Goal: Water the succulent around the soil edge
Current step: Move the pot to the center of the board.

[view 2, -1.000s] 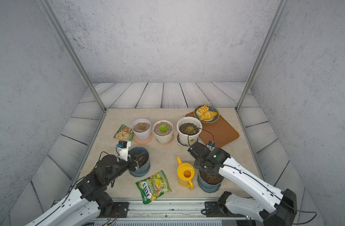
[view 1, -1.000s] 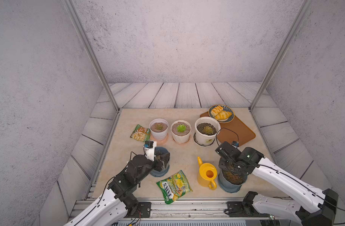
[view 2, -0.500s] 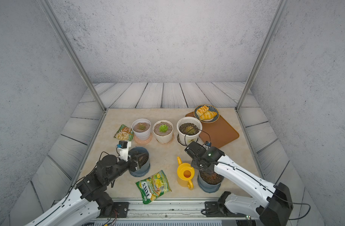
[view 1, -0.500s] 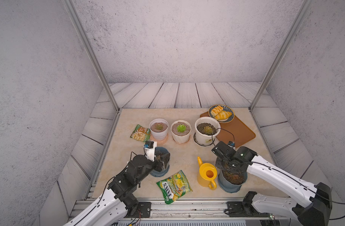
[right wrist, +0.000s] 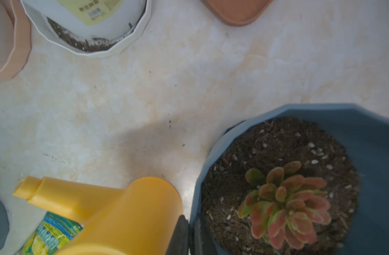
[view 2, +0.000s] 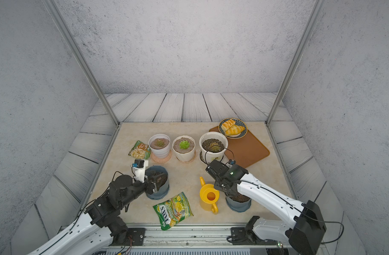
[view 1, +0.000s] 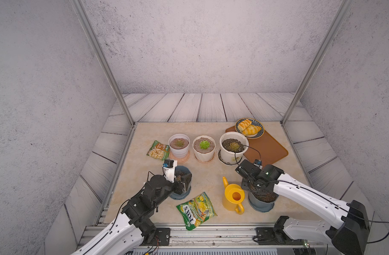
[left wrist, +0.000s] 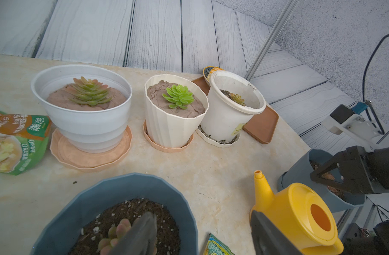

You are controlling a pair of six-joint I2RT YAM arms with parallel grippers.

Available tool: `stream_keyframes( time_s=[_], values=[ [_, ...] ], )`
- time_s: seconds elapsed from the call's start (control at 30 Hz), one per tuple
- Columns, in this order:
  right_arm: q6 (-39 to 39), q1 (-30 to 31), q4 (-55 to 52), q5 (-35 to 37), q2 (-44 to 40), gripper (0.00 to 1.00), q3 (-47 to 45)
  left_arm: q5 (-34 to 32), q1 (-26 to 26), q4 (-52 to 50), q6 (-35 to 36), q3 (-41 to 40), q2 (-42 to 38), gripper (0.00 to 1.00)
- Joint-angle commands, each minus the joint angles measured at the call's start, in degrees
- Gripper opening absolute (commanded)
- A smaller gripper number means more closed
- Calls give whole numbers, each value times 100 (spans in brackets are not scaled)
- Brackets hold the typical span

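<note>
The right gripper [right wrist: 188, 221] has its fingers pinched on the rim of the blue pot, beside the watering can [right wrist: 122, 209], while the left gripper [left wrist: 202, 215] has its fingers spread wide.

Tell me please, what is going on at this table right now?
The right gripper, jaws shut, sits low beside the yellow watering can, gripping the rim of the right blue pot. The can stands upright on the table, not yet lifted. The left gripper hovers, jaws open, over the left blue pot.
</note>
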Motion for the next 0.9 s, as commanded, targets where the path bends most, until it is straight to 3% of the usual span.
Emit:
stream_keyframes(
  time_s=[0.0,0.3,0.87],
  values=[
    [-379,2,191,232,193,0,136,-24,-46,-21,68,53,-59,73],
    [-1632,2,1210,-24,469,0,473,-51,-72,-23,72,53,-44,73],
    [-2295,4,2247,-1084,2127,0,1611,-211,-90,-121,49,61,-99,73]
  ],
)
